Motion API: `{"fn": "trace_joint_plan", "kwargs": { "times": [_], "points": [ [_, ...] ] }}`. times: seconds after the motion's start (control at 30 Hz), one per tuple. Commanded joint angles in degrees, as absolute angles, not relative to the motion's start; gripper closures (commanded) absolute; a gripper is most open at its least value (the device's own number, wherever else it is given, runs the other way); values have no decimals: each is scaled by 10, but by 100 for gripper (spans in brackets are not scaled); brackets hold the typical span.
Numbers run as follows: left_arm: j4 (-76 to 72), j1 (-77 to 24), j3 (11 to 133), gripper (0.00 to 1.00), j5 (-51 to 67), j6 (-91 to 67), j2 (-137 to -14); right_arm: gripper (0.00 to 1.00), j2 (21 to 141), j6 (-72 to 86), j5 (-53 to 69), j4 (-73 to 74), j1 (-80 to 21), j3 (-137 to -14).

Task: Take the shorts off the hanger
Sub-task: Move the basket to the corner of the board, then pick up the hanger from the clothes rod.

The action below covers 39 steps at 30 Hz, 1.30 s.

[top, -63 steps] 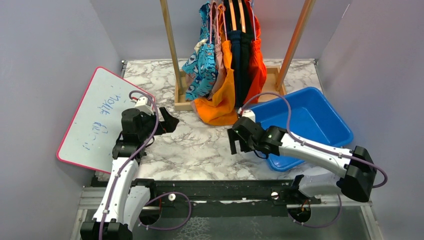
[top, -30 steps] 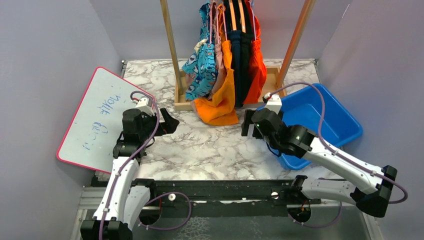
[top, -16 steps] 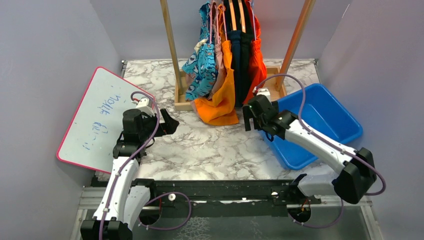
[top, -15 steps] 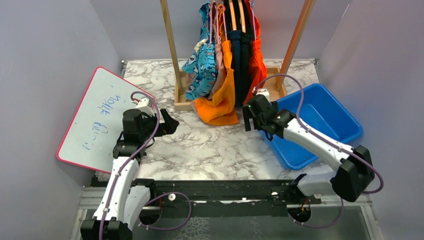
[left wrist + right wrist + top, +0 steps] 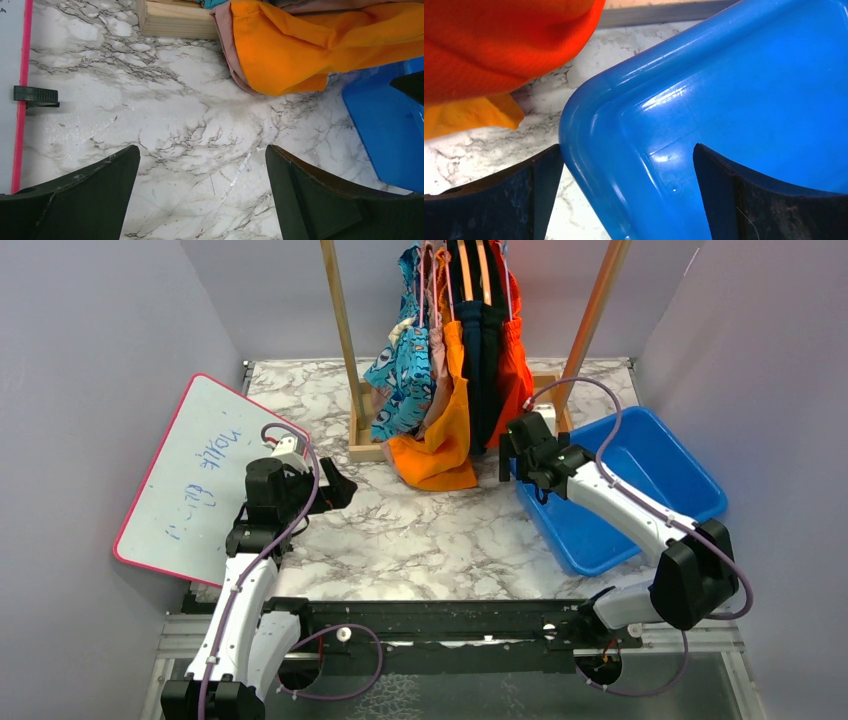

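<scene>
Several shorts hang side by side on hangers [image 5: 466, 268] on a wooden rack: blue cartoon print [image 5: 400, 380], dusty pink [image 5: 433, 360], bright orange [image 5: 440, 445], dark navy [image 5: 482, 360] and red-orange [image 5: 515, 375]. My right gripper [image 5: 520, 445] is open just below the red-orange shorts [image 5: 499, 40], its jaws straddling the corner of the blue bin [image 5: 724, 100], gripper [image 5: 626, 165] holding nothing. My left gripper [image 5: 340, 485] hangs open over bare marble left of the bright orange shorts [image 5: 320, 45]; in its own view the gripper [image 5: 202, 160] is empty.
The blue bin [image 5: 640, 490] sits right of the rack's wooden base [image 5: 365, 445]. A pink-edged whiteboard [image 5: 190, 480] leans at the left, its edge [image 5: 22, 75] near my left fingers. Grey walls close in on both sides. Rack poles [image 5: 590, 320] rise at the back.
My right gripper has swung back and rightward from mid-table to the bin's far-left corner beside the red-orange shorts. The left arm has stayed put.
</scene>
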<state>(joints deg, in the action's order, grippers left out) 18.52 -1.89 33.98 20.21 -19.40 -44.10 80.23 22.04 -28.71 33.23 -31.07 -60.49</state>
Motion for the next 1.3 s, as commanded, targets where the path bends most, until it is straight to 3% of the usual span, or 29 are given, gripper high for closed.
{"fn": "trace_joint_plan", "kwargs": {
  "times": [0.0,0.33,0.87,1.03,1.27],
  "points": [
    [184,-19,340,1,188,-187,-437,0,815,251,-313,309,-289,-631],
    [188,-19,341,1,179,-187,-432,0,805,233,-197,319,-282,-644],
    [192,-20,343,1,145,-196,-412,1,518,228,-48,207,-282,-540],
    [193,-19,344,1,148,-197,-414,4,547,206,-145,237,-282,-613],
    [194,-19,345,1,139,-203,-415,6,653,160,-122,262,-279,-772]
  ]
}}
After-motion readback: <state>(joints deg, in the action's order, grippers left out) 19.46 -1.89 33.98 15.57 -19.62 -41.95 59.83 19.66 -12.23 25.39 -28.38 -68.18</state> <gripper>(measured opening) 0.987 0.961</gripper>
